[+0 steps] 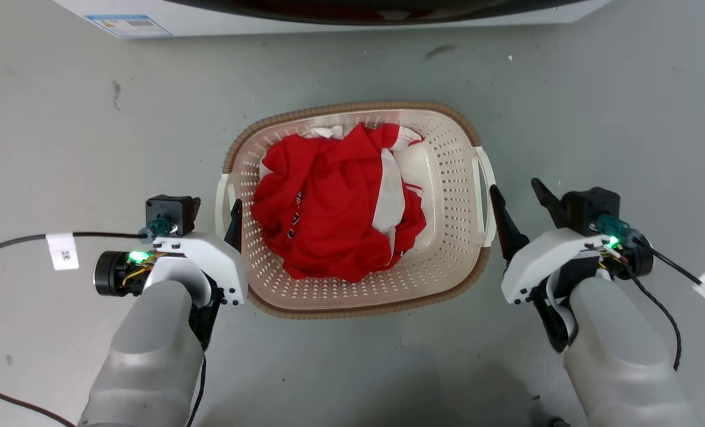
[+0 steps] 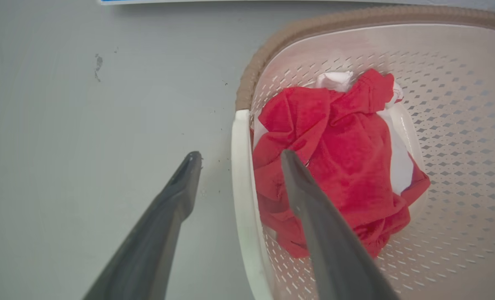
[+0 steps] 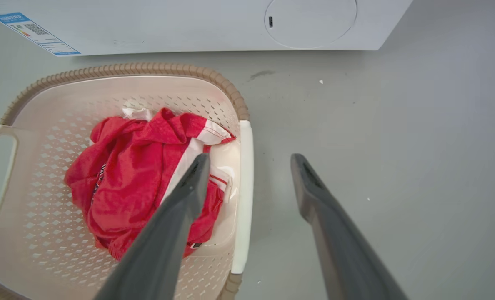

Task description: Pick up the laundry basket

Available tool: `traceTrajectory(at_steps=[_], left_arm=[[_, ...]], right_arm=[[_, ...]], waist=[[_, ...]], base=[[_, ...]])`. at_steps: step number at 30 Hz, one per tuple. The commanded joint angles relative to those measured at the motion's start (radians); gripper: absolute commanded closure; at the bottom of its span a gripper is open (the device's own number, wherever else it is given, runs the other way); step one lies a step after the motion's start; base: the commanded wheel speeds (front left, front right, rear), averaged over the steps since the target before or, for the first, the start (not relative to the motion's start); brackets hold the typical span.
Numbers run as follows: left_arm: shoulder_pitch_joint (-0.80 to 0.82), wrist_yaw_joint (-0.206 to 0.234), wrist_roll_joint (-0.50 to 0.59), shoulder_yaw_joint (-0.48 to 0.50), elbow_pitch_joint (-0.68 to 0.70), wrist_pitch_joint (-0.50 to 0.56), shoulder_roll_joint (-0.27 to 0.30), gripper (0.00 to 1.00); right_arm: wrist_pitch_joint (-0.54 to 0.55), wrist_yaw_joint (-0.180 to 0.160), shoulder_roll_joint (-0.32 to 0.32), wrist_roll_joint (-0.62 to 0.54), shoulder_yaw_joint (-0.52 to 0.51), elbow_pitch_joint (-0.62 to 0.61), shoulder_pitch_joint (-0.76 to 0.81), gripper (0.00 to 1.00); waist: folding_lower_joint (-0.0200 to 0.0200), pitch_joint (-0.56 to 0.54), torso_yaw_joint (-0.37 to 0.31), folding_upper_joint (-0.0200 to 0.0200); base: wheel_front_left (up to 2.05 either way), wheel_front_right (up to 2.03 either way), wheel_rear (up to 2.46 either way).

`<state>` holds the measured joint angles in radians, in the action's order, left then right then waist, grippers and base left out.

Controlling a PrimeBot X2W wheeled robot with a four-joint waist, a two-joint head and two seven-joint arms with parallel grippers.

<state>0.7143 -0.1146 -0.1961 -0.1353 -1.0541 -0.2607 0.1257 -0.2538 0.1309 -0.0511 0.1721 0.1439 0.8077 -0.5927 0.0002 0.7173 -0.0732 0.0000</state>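
Head view — laundry basket (image 1: 447,178) holds a crumpled red-and-white garment (image 1: 329,207).

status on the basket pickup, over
Left gripper open, right gripper open, one at each handle. Basket on floor, red clothes inside. Washer behind, not blocking.

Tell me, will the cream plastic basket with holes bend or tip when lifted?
Probably stiff: the cream perforated plastic laundry basket has a thick brown rim. Probably light: just crumpled red-and-white clothing inside. Wide and shallow, so tipping seems unlikely.
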Motion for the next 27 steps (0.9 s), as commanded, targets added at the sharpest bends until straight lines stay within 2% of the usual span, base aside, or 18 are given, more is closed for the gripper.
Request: traceTrajectory(at_steps=[1,11,24,25,26,27], left_arm=[[0.028,-0.004,-0.006,-0.004,-0.032,0.008,0.009,0.00],[0.123,-0.013,-0.031,-0.031,-0.159,0.050,0.036,0.00],[0.216,-0.015,-0.083,-0.090,-0.198,0.093,0.042,0.00],[0.219,-0.015,-0.090,-0.098,-0.199,0.101,0.039,0.07],[0.222,-0.015,-0.097,-0.104,-0.199,0.105,0.037,0.58],[0.227,-0.015,-0.102,-0.112,-0.197,0.104,0.037,0.83]], right_arm=[[0.000,0.000,0.001,0.019,0.021,0.038,-0.036,0.00],[0.008,0.000,0.001,0.153,0.170,0.224,-0.167,0.00],[0.079,0.000,0.001,0.302,0.321,0.358,-0.290,0.00],[0.088,0.000,0.001,0.315,0.330,0.363,-0.294,0.36],[0.092,0.000,0.001,0.322,0.338,0.369,-0.299,0.61],[0.097,0.000,0.001,0.332,0.347,0.372,-0.304,0.91]], waist=[[-0.0002,0.023,-0.012,0.0000],[-0.0002,0.081,-0.031,0.0000],[-0.0002,0.134,-0.030,0.0000],[-0.0002,0.135,-0.030,0.0000],[-0.0002,0.137,-0.030,0.0000],[-0.0002,0.139,-0.030,0.0000]], base=[[0.00,0.00,0.00],[0.00,0.00,0.00],[0.00,0.00,0.00],[0.00,0.00,0.00],[0.00,0.00,0.00],[0.00,0.00,0.00]])
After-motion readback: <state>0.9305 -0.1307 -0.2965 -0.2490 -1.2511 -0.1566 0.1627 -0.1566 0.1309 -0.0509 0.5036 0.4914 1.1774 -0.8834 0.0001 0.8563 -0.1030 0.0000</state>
